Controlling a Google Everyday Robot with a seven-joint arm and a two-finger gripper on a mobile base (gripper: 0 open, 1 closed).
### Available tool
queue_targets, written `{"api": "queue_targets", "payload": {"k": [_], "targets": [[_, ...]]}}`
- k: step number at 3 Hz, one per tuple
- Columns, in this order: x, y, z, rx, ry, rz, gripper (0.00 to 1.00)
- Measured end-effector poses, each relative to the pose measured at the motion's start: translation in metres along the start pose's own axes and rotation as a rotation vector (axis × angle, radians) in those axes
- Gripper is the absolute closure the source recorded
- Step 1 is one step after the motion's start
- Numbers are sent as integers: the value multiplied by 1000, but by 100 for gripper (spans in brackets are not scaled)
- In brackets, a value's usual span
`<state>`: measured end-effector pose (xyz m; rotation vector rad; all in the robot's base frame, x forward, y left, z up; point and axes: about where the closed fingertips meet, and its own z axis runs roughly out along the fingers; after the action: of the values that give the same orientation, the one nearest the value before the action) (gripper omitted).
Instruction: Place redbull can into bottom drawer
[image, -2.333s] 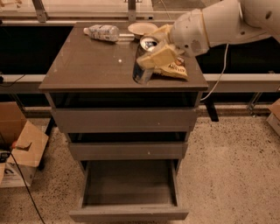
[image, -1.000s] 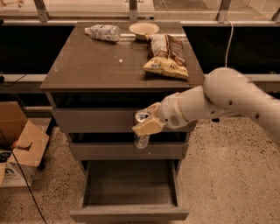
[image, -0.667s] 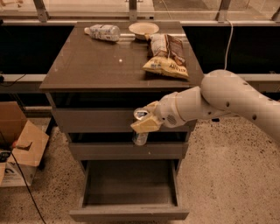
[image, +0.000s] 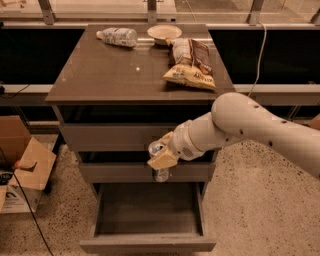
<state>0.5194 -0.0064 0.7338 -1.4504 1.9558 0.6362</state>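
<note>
My gripper is shut on the redbull can. It holds the can upright in front of the middle drawer front, above the open bottom drawer. The can's shiny top shows above the fingers and its lower end below them. The bottom drawer is pulled out toward the camera, and its inside looks bare. My white arm reaches in from the right.
On the cabinet top lie a clear plastic bottle, a pale bowl and a chip bag. A cardboard box and a cable lie on the floor at left. A dark counter front runs behind.
The gripper carried the can off the cabinet top and down in front of the drawers. In the last second it has lowered slightly further and stayed shut on the can.
</note>
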Motion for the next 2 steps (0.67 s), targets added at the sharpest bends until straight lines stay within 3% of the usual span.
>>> {"api": "queue_targets", "payload": {"k": [1, 2], "targets": [[33, 9, 28, 0, 24, 1, 100], [61, 3, 52, 23, 11, 16, 100]]}}
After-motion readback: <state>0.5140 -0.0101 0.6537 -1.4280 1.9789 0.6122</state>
